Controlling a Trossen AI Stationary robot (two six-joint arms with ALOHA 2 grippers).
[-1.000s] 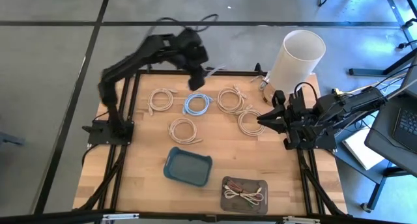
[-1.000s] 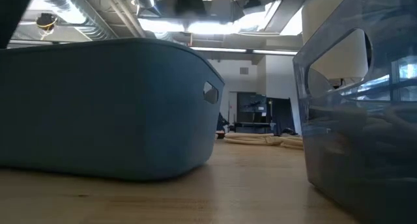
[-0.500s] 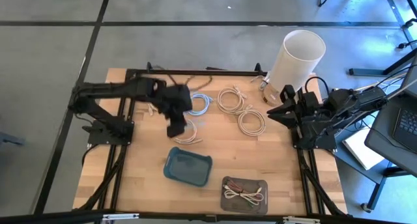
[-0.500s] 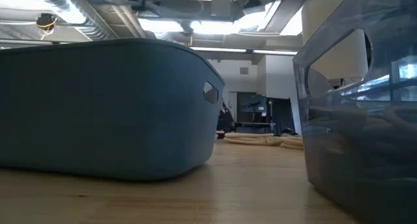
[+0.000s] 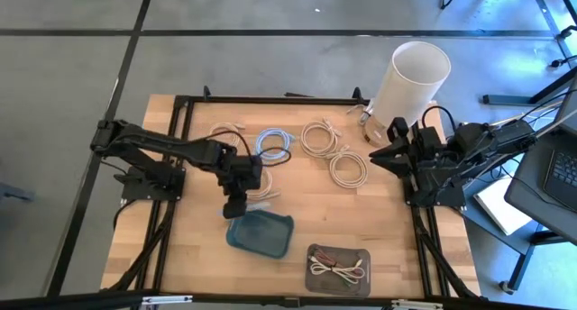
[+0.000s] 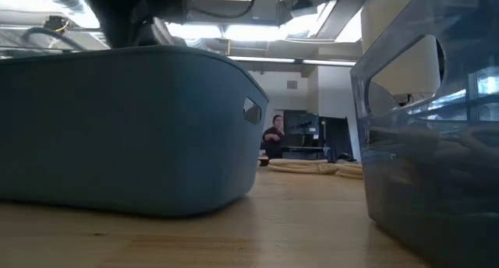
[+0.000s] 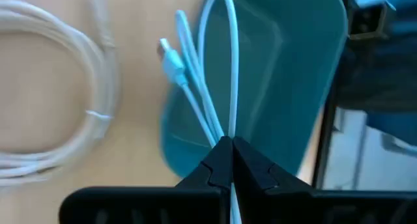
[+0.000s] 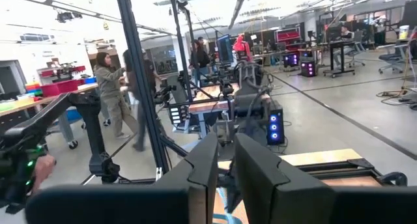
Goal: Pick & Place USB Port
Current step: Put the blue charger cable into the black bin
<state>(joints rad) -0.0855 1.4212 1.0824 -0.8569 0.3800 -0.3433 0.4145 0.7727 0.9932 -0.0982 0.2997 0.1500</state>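
Note:
My left gripper (image 5: pixel 235 205) (image 7: pixel 231 144) hovers over the left rim of the teal bin (image 5: pixel 261 232) (image 7: pixel 287 68) and is shut on a thin light-blue cable (image 7: pixel 207 81). A white connector (image 7: pixel 169 56) shows at the cable's end. In the low view the left arm (image 6: pixel 117 11) shows dark above the bin (image 6: pixel 125 128). My right gripper (image 5: pixel 377 157) (image 8: pixel 226 159) waits raised at the table's right edge, its fingers a narrow gap apart. My left gripper pinches several strands of the light-blue cable (image 7: pixel 225 129) between its two fingertips, coming from above and pointing down. A long loop (image 7: pixel 221 15) and the connector end reach past the fingers and hang over the bin's left rim and the table beside it.
Cream cable coils lie on the far half of the table (image 5: pixel 221 134) (image 5: pixel 317 137) (image 5: pixel 347 168) (image 5: pixel 259 189), with a blue coil (image 5: pixel 273 141) among them. A clear tray with cables (image 5: pixel 338 267) (image 6: pixel 429 143) sits near the bin. A white cylinder (image 5: pixel 410 76) stands at the far right corner.
My left arm has swung down from high over the blue coil at the far side toward the near edge, ending low over the teal bin's left rim. My right gripper has drawn back a little toward the table's right edge.

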